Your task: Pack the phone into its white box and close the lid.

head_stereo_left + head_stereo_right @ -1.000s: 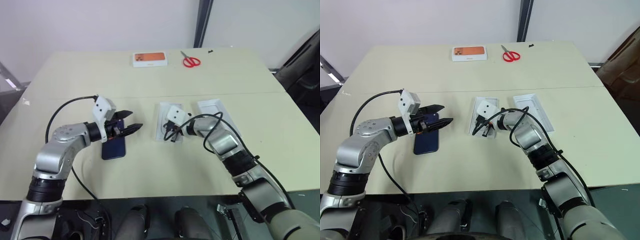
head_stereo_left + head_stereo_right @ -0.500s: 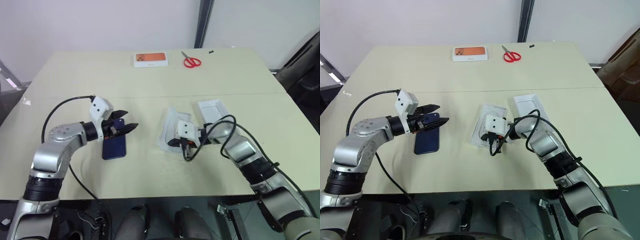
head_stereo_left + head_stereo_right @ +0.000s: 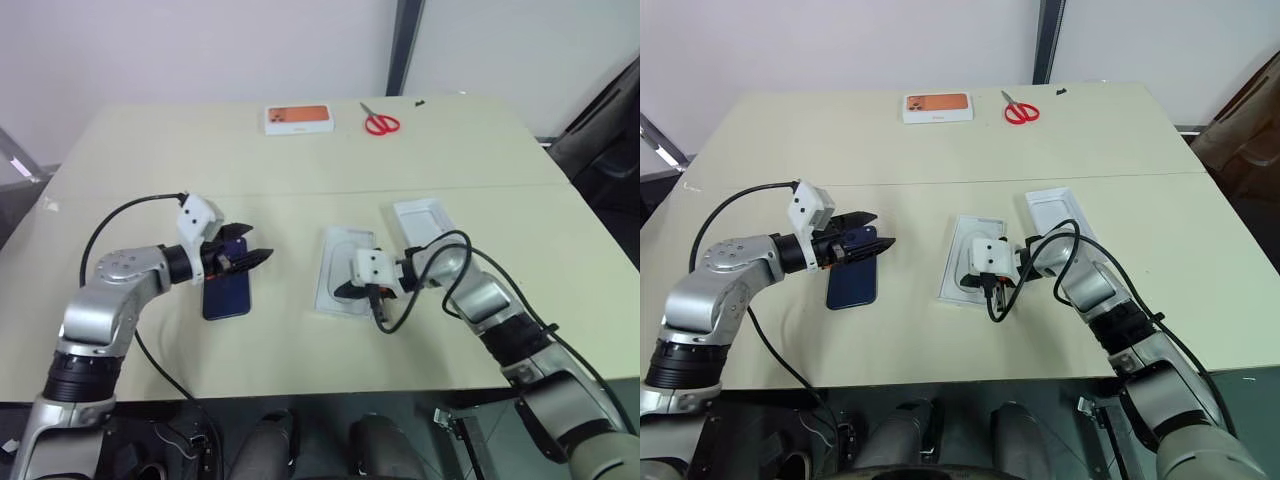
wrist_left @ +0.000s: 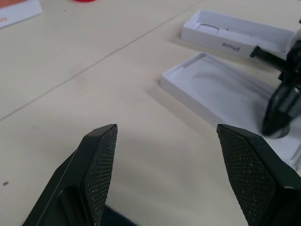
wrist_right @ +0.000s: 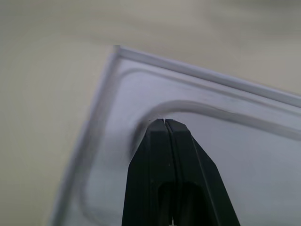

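Lying empty, tray insert under pinched-together right claw, left claw apart, white box seemingly empty.

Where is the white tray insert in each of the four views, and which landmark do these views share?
Left eye view: the white tray insert lies mid-table, between the phone and the right arm.
Right eye view: same place, right of the phone.
Left wrist view: the insert lies beyond the open left gripper.
Right wrist view: its rounded recess lies beneath the fingers.
Shared landmark: the shut right gripper, tip over the insert.
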`<action>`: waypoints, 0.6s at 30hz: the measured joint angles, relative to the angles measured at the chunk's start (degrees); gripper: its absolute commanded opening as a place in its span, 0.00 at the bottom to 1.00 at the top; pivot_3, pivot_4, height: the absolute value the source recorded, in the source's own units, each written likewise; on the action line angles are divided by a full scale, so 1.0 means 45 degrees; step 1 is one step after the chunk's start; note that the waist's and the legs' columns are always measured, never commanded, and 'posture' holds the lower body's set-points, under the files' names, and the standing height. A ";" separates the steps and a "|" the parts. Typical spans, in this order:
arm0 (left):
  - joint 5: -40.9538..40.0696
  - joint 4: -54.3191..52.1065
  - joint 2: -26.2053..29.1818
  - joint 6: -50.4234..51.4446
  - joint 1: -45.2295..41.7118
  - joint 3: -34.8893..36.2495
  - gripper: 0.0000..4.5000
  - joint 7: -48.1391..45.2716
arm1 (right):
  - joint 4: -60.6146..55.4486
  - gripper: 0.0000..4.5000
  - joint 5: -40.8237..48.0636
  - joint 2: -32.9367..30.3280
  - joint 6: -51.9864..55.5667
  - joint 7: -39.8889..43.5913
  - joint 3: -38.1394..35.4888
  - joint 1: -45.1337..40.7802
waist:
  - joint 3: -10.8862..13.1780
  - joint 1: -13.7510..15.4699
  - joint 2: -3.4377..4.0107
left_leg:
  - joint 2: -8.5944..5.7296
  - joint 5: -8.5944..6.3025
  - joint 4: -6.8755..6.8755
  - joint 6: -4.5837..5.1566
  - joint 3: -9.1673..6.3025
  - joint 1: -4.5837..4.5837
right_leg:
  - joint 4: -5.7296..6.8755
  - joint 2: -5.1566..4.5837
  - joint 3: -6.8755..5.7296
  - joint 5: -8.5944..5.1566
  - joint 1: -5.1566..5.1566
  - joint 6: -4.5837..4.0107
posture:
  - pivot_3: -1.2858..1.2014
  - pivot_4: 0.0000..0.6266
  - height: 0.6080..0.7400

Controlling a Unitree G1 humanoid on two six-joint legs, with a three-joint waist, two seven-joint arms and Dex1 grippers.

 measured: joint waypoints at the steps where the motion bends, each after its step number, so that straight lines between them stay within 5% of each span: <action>1: -0.0011 0.0207 0.0158 0.0152 0.0015 0.0130 0.79 0.0018 | 0.0066 0.01 0.0045 0.0255 0.0162 -0.0266 -0.0190 -0.0138 | 0.0002 -0.0016 0.0003 | 0.0000 0.0004 -0.0003 -0.0007 0.0001 -0.0007 | 0.0008 0.0001 0.0003 0.0000 -0.0015 0.0000 | 0.52 0.24 0.95; 9: -0.0743 0.2480 0.1496 0.1956 0.0285 0.2278 0.79 0.0012 | -0.0269 0.01 0.0510 0.2882 0.1917 -0.2623 -0.1084 -0.1110 | 0.0005 -0.0018 0.0008 | 0.0002 0.0027 -0.0005 -0.0047 -0.0001 -0.0013 | 0.0018 0.0004 0.0001 0.0000 -0.0046 0.0000 | 0.52 0.24 0.95; 18: -0.2507 0.3771 0.1709 0.5512 0.0892 0.3774 0.79 -0.0045 | 0.0726 0.01 -0.0747 0.5404 0.2797 -0.3980 0.1104 -0.1735 | 0.0005 -0.0071 0.0007 | 0.0000 0.0028 -0.0006 -0.0048 -0.0003 -0.0015 | 0.0044 0.0003 0.0000 0.0000 -0.0100 0.0000 | 0.52 0.24 0.95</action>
